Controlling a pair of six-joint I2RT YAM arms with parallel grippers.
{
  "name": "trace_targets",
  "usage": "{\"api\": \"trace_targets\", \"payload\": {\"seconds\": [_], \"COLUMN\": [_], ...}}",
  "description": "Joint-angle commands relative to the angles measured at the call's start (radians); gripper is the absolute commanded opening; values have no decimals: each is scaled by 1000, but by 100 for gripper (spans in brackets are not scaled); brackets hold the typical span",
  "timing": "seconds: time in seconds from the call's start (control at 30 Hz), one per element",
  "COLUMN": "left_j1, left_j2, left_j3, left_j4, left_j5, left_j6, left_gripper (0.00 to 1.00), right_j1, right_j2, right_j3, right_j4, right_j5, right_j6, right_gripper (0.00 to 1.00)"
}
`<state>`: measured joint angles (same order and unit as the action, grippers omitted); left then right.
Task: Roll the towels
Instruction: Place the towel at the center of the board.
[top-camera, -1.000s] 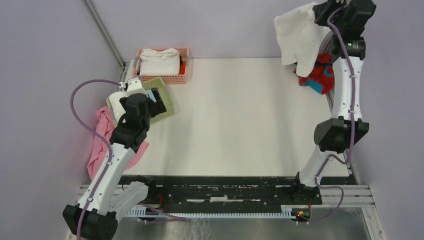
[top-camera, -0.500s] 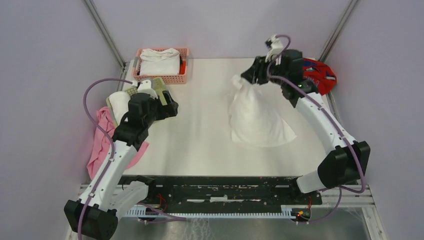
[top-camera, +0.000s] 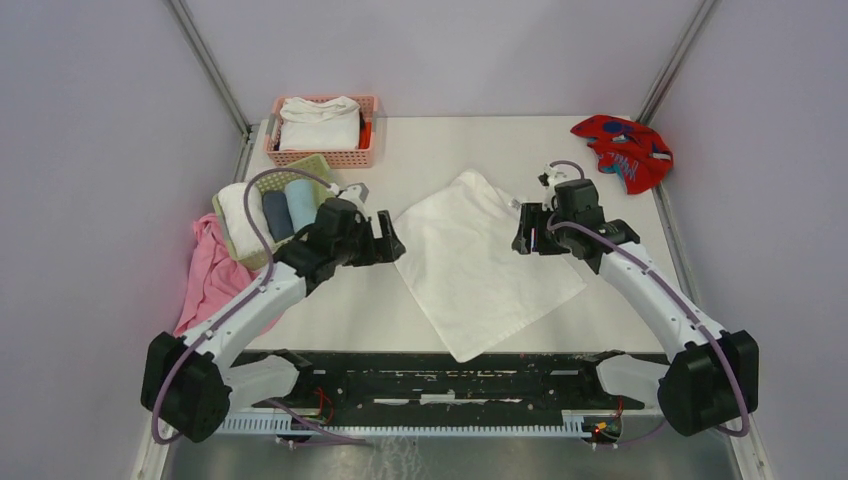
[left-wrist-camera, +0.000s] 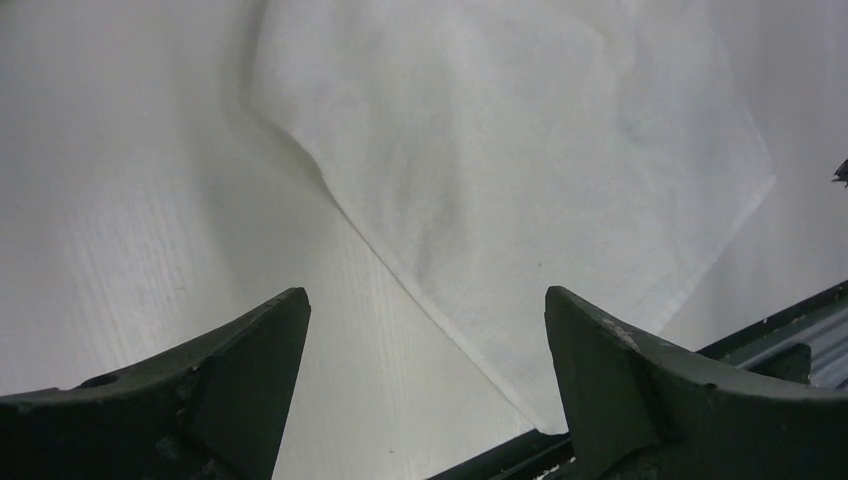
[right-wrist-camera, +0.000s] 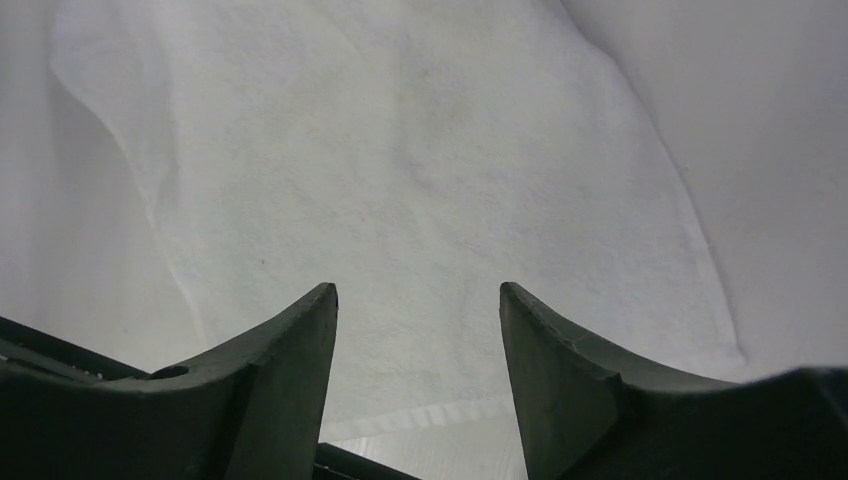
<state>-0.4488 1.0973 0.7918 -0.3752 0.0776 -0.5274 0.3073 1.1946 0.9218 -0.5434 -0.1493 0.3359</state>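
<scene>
The large white square terry towel (top-camera: 480, 262) is plain and nearly matches the white tabletop (top-camera: 420, 150) under it. The crumpled red terry towel (top-camera: 622, 150) carries teal-blue marks. The salmon-pink plastic lattice basket (top-camera: 340, 158) holds a white folded cloth (top-camera: 318, 125). The pale green lattice tray (top-camera: 303, 166) shows three colours side by side: a white roll (top-camera: 236, 205), a slate-blue roll (top-camera: 274, 212) and a light blue roll (top-camera: 299, 203). The limp plain cloth (top-camera: 205, 280) is pink all over. The left arm (top-camera: 245, 310) and right arm (top-camera: 655, 295) are white with black joints.
</scene>
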Motion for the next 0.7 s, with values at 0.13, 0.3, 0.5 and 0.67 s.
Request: {"api": "trace_targets", "payload": {"seconds": [0.13,0.3,0.5,0.67], "left_j1": [-289,-487,-544,-525], "left_j2": [251,438,664,800], "left_j3": [113,207,301,376], "left_j4": [54,28,9,-38], "left_j5": [-117,-227,-264,-337], "left_j6": [-8,76,72,97], "left_gripper": [92,88,80,74], "right_j1": [-1,-2,-2,-2], "right_j2": [44,69,58,42], "right_j3": [-103,-93,-93,-102], "right_j4": [-43,-40,-29,-23], "right_j5": [118,221,271,280], "right_j6": [80,105,102,86], "right_gripper": [69,70,71,71]}}
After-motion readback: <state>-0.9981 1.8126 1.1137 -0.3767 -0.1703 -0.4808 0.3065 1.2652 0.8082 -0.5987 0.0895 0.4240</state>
